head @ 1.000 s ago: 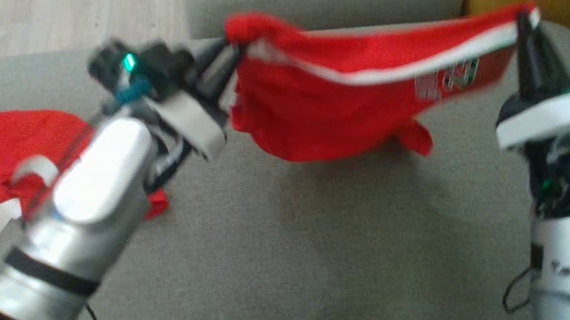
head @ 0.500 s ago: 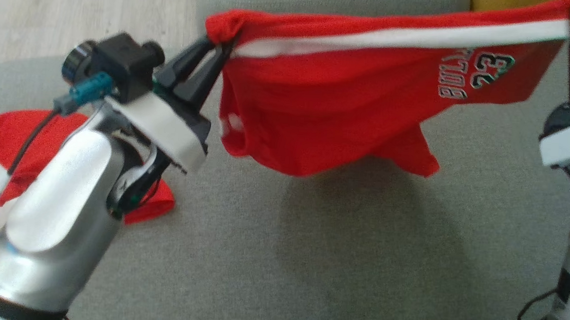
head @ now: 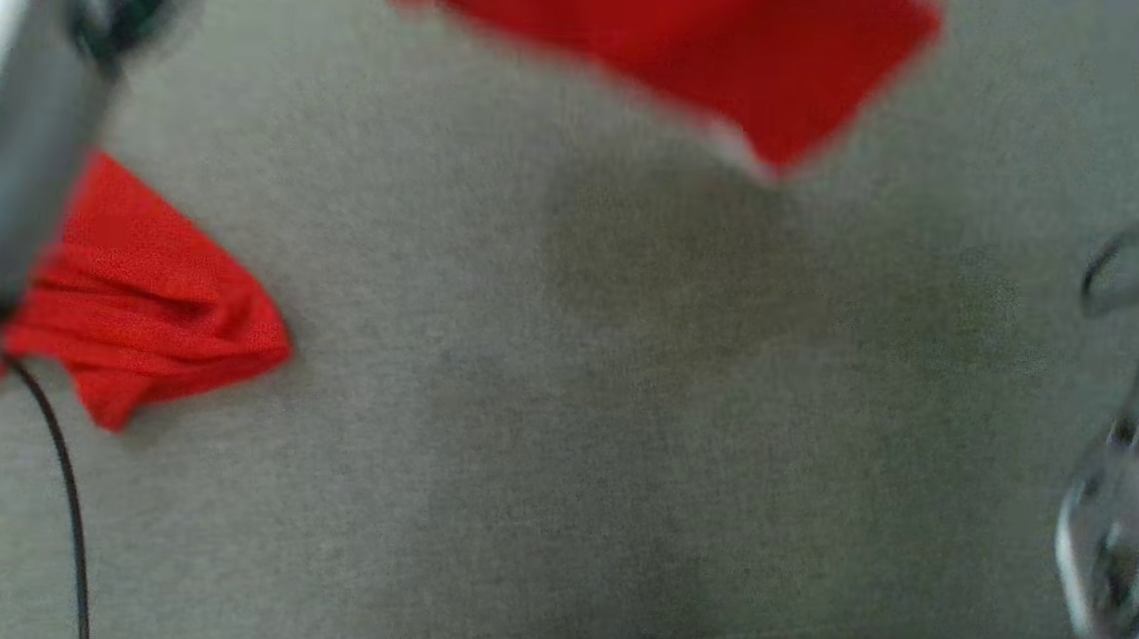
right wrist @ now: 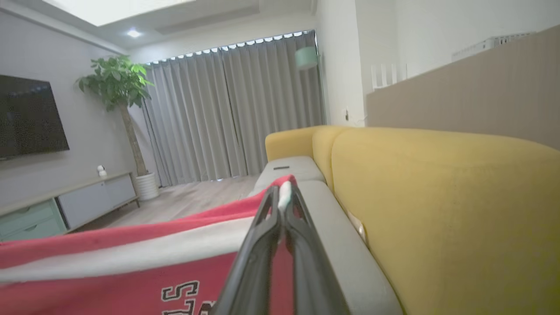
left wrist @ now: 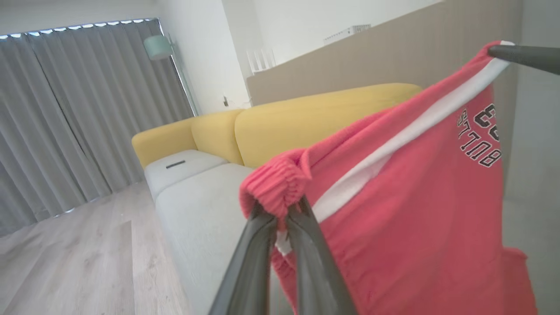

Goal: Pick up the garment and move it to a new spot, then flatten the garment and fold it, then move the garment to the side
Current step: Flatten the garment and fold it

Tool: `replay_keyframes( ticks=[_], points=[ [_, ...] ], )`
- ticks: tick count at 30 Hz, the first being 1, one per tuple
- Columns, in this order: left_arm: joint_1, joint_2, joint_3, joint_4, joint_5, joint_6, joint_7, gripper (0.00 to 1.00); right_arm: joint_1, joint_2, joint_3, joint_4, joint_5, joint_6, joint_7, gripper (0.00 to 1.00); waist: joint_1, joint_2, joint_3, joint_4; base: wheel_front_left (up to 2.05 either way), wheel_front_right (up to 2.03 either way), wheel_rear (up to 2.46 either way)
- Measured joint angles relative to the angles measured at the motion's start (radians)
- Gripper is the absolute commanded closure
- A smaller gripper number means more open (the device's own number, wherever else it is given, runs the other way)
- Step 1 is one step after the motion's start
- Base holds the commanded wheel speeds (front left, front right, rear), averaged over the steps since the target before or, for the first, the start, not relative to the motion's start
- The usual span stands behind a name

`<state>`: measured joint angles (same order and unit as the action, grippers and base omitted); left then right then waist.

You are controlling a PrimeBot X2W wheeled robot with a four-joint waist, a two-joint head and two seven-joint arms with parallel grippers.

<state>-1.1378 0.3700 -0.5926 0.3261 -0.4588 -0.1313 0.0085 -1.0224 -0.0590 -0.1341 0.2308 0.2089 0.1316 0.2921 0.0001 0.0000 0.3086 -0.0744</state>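
Though head view blurry, wrist views: garment (left wrist: 407,218) clamped in L end effector (left wrist: 282,212), R end effector (right wrist: 283,194)

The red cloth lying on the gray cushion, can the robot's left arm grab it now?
Probably not yet. The left gripper is shut on the hanging garment, so it is busy, though the red cloth lies in the open right beside that arm.
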Motion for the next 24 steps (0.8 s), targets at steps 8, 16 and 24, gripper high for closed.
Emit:
replay_keyframes(
  ticks=[8, 16, 24],
  points=[
    [-0.297, -0.059, 0.017, 0.286, 0.019, -0.001, -0.219, 1.00, -0.351, -0.007, -0.009, 0.373, -0.042, 0.000, -0.355, 1.00, 0.0004, 0.0000, 0.162, -0.027, 0.00, 0.00, 0.00],
    [-0.185, -0.125, -0.052, 0.405, -0.030, -0.001, -0.262, 1.00, -0.272, -0.035, 0.042, 0.660, 0.016, 0.000, -0.425, 1.00, -0.0002, 0.0000, 0.175, -0.002, 0.00, 0.00, 0.00],
    [0.103, -0.114, -0.185, 0.356, -0.045, -0.001, -0.265, 1.00, -0.075, -0.117, 0.216, 0.775, 0.129, 0.000, -0.309, 1.00, -0.0001, 0.0000, 0.120, 0.015, 0.00, 0.00, 0.00]
  ],
)
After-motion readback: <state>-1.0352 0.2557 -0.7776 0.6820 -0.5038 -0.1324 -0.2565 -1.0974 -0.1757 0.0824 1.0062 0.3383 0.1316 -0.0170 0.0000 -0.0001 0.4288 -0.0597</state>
